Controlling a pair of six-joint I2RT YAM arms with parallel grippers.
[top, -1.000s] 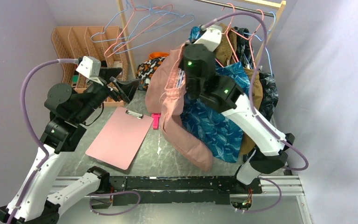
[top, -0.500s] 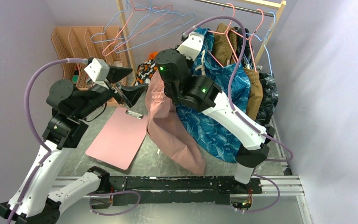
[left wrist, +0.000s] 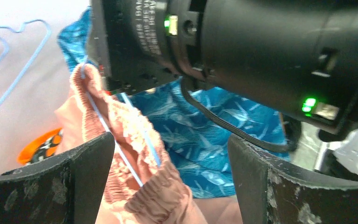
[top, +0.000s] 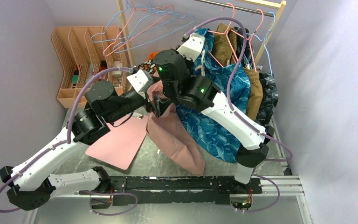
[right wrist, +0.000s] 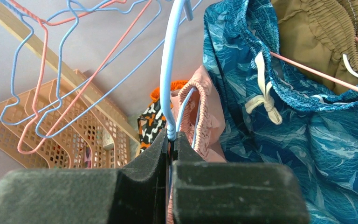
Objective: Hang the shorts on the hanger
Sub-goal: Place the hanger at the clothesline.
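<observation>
Black foam pads of my right gripper (right wrist: 171, 145) are pressed together on the light-blue wire hanger (right wrist: 169, 84), pinching it at the base of its neck. The wire rises out of the jaws and curves away overhead. My left gripper (left wrist: 168, 142) stands wide and holds nothing, with one finger (left wrist: 81, 172) to each side of the gathered waistband and neither seen to touch it.

The salmon shorts (left wrist: 137, 140) hang bunched directly under my right wrist. Thin blue hanger wires run down across the elastic waistband; whether both wires sit inside it I cannot tell. From above, the legs drape down onto the grey marbled table (top: 144, 163).

A pink clipboard (top: 119, 137) lies flat just left of the shorts, partly under my left arm. A blue leaf-patterned garment (top: 209, 126) with a white drawstring hangs just behind and to the right, touching the shorts. Behind it an olive-brown garment (right wrist: 317, 28) hangs on a pink hanger. At the back left stands a tan perforated file organiser (top: 72, 56). Spare blue and pink wire hangers (top: 140, 28) hang above it from the wooden rack.
</observation>
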